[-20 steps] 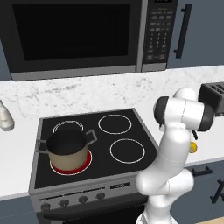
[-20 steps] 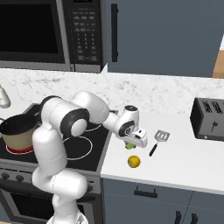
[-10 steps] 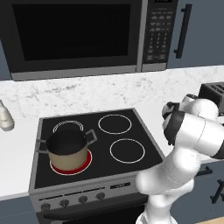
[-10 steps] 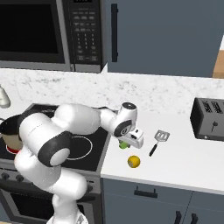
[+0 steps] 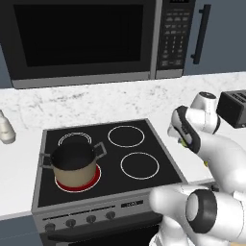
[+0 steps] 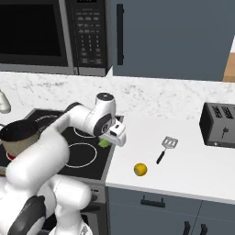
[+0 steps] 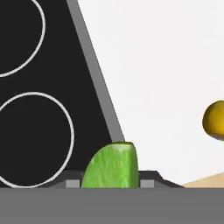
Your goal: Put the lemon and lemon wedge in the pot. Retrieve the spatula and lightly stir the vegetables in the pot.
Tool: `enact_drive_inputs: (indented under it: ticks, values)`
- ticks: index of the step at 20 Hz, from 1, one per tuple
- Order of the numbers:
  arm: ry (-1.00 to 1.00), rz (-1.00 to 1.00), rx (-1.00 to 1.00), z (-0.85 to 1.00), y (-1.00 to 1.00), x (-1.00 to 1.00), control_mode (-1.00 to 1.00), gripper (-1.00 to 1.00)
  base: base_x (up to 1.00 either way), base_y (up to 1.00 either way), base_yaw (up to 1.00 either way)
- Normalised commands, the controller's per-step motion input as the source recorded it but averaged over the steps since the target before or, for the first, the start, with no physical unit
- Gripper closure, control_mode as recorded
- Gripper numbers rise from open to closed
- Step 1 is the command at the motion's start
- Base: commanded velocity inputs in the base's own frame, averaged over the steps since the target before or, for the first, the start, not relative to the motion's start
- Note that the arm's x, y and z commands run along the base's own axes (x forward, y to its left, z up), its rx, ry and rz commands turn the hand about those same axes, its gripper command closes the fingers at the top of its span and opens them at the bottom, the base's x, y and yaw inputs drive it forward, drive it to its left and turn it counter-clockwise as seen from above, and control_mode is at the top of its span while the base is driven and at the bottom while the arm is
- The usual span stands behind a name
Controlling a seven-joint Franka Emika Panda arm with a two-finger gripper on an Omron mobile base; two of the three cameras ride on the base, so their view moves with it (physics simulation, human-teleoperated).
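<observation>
My gripper [image 6: 109, 141] is shut on the green lemon wedge [image 6: 105, 143] and holds it above the right edge of the stovetop [image 6: 82, 153]. In the hand view the lemon wedge [image 7: 111, 165] sits between the finger tips of the gripper [image 7: 111, 181]. The yellow lemon [image 6: 140, 170] lies on the white counter near its front edge; the hand view has the lemon [image 7: 214, 119] at its right. The spatula [image 6: 166, 147] lies on the counter right of the gripper. The tan pot [image 5: 74, 163] stands on the front left burner, far left of the gripper [image 5: 184, 140].
A dark toaster [image 6: 219, 125] stands at the counter's right end. A pale bottle [image 5: 6, 129] stands left of the stove. The microwave [image 5: 86, 41] hangs above the stove. The burner under the pot glows red [image 5: 93, 178].
The arm has swung left, carrying the lemon wedge from over the counter to the stove's right edge. Lemon, spatula and pot have stayed put.
</observation>
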Motion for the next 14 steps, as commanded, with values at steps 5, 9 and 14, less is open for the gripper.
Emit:
enact_drive_inputs:
  ticks: [5, 9, 14]
  values:
    - [0.0, 0.07, -0.01, 0.69, 1.0, -0.5, -1.0, 1.0, 0.0, 0.0, 0.0]
    - [0.0, 0.08, -0.04, 0.46, 1.0, -0.47, -1.0, 1.0, 0.0, 0.0, 0.0]
    - [0.0, 0.08, -0.06, 0.35, 1.0, -0.33, -1.0, 1.0, 0.0, 0.0, 0.0]
